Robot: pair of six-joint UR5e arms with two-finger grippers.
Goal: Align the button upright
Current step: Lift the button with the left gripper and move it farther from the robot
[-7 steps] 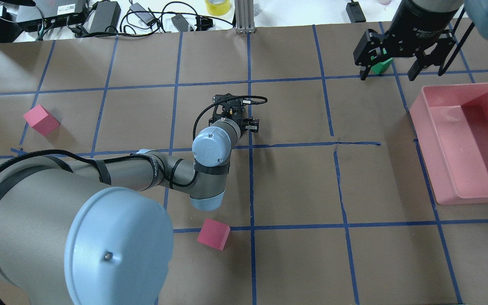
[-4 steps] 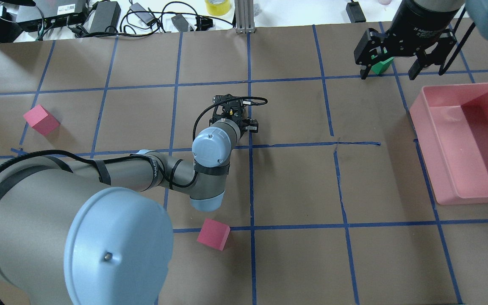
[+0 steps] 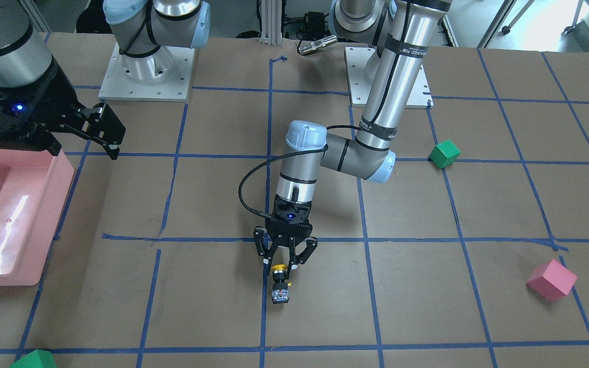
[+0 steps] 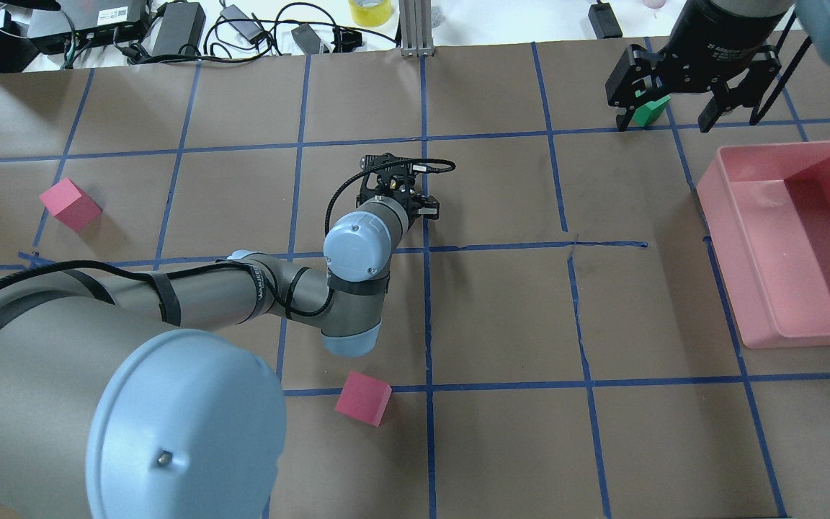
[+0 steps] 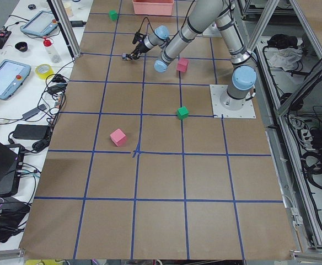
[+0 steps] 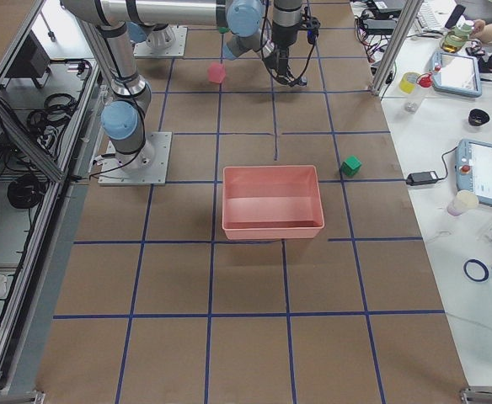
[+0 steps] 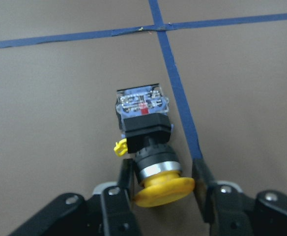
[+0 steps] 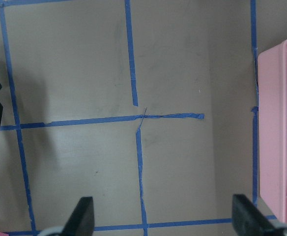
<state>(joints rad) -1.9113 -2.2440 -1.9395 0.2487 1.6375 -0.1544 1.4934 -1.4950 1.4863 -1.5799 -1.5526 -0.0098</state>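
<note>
The button [image 7: 144,135] lies on its side on the brown table, white-grey contact block away from the gripper and yellow cap toward it. It also shows in the front-facing view [image 3: 279,285], next to a blue tape line. My left gripper [image 7: 162,169] is closed on the yellow cap, low over the table, with one finger on each side of it; it also shows in the front-facing view [image 3: 279,262] and from overhead [image 4: 395,180]. My right gripper [image 4: 667,119] is open and empty, high over the far right of the table.
A pink bin [image 4: 725,274] stands at the right. Pink cubes sit at the left [image 4: 70,204] and near the front [image 4: 363,398]. A green cube [image 4: 649,112] lies under the right gripper, another [image 3: 444,154] near the left arm's base.
My left gripper has closed, so its fingers now grip the button's cap. The right gripper has drifted slightly.
</note>
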